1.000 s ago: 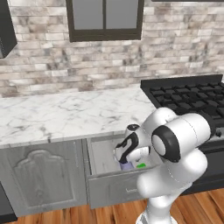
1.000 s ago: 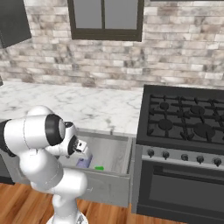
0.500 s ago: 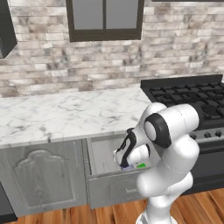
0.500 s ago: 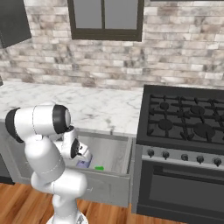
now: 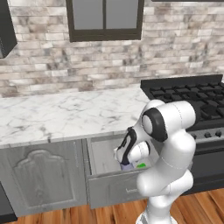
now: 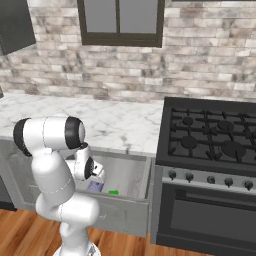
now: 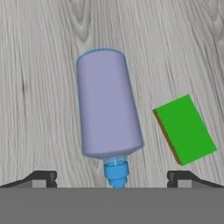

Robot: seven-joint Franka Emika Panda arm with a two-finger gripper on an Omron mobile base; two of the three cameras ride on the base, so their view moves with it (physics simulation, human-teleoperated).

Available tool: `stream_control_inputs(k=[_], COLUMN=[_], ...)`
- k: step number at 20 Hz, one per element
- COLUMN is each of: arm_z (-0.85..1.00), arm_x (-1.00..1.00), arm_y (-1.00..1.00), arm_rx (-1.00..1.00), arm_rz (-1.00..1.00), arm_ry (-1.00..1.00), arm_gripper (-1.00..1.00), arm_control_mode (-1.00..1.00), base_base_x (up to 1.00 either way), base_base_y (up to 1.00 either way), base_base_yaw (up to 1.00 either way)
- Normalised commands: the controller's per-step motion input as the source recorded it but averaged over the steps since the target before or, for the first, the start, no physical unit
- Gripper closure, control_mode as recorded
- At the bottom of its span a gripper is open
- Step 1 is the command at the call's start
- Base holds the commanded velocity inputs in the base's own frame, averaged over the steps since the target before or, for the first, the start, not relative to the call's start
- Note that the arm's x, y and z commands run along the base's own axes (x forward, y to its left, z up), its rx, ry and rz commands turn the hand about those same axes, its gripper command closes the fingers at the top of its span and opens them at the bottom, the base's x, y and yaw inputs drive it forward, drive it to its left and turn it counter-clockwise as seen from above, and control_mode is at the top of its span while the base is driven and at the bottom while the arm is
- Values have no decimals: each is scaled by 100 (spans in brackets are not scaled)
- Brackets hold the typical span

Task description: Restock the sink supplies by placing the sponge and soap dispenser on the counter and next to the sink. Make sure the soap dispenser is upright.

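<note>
I have the tool (image 7: 112, 179) spread wide and empty, its two dark tips at the bottom corners of the hand view, pointing down into the open drawer (image 5: 105, 155). Between the tips lies the soap dispenser (image 7: 107, 107), flat on its side on the grey wood-grain drawer floor, its blue pump at the bottom centre of the frame and its lavender body running up toward the top. The sponge (image 7: 184, 130) lies just beside it at centre right, apart from the bottle and turned at a slant.

As I judge it, the step in hand is taking hold of the bottle. I would lower straight down with the tips on either side of the body, above the pump neck, and close across the round sides so it cannot roll out. The right tip should stay on the bottle's side of the sponge and not pinch it too. Since the bottle lies flat, it will need turning upright before I set it down.

In the left base view the tool (image 5: 127, 151) hangs low in the drawer at centre, with a sliver of green sponge (image 5: 141, 166) showing beside it. The drawer holds just these two things as far as I can see. The marble worktop (image 5: 61, 113) stretches above it at centre left.
</note>
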Motion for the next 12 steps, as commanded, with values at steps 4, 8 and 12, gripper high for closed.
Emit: stream_control_inputs(k=[4, 8, 12], arm_z=[0, -4, -21], arm_x=[27, 27, 9], arm_y=[0, 0, 0], arm_rx=[0, 0, 0], arm_rz=[6, 10, 9], arm_ry=[13, 13, 3], arm_gripper=[-100, -100, -100], arm_control_mode=[-100, -100, -100], base_base_x=[0, 0, 0], base_base_y=[0, 0, 0], base_base_yaw=[0, 0, 0])
